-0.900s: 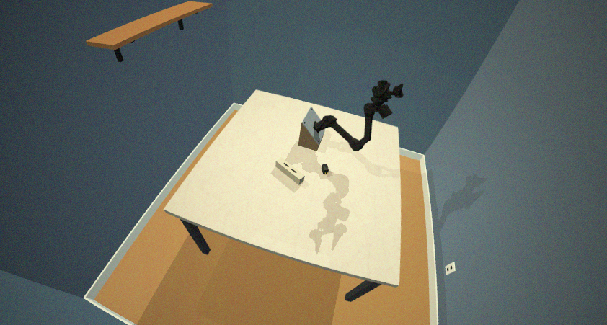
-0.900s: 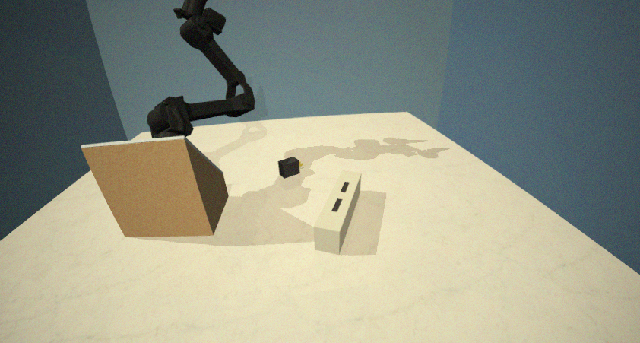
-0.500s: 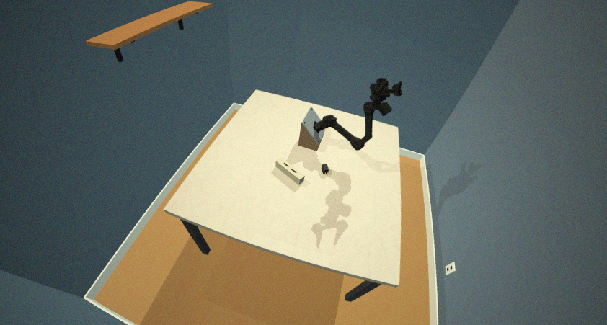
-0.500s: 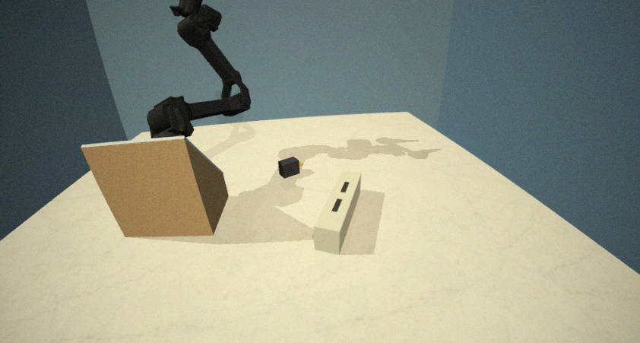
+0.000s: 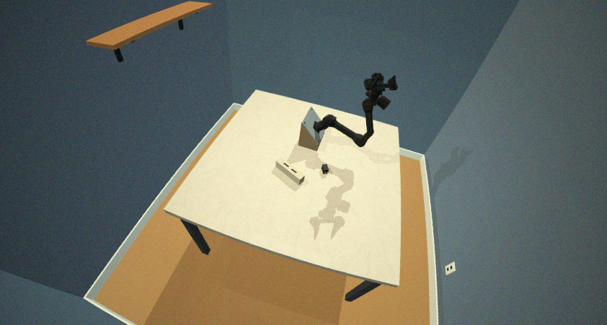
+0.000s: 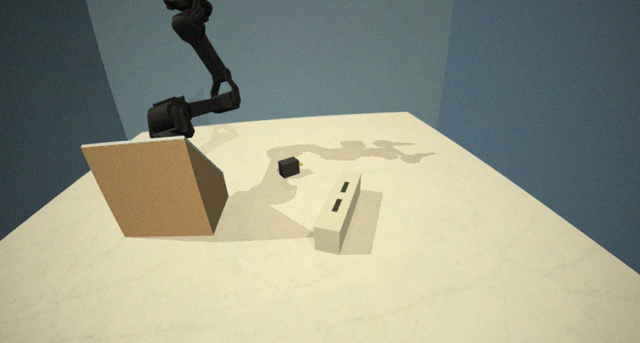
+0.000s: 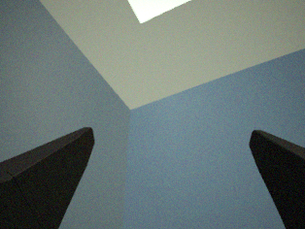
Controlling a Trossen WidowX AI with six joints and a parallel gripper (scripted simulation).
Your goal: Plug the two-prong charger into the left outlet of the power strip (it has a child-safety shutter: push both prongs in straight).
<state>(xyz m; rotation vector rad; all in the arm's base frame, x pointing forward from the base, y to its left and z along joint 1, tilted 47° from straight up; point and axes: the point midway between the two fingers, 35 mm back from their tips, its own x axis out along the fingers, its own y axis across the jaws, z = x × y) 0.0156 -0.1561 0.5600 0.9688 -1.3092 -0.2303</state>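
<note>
A small black charger (image 5: 324, 168) (image 6: 289, 166) lies on the table, its brass prongs pointing sideways, toward the table's front in the top view. A cream power strip (image 5: 282, 167) (image 6: 327, 239) stands beside it, a short gap away, with two dark outlets in its top face; nothing is plugged in. My gripper (image 7: 172, 137) is open and empty, fingers wide apart. It is raised high above the table, far from both, and its wrist camera sees only walls and ceiling. In the exterior view the gripper is out of frame above.
The arm's base is fixed to a wedge-shaped mount (image 5: 308, 137) (image 6: 152, 190) behind the strip and charger. The table (image 5: 237, 195) (image 6: 223, 296) carries the arm's shadow. A wooden shelf (image 5: 148, 24) is high on the wall, and a wall socket (image 5: 450, 268) is low at the right.
</note>
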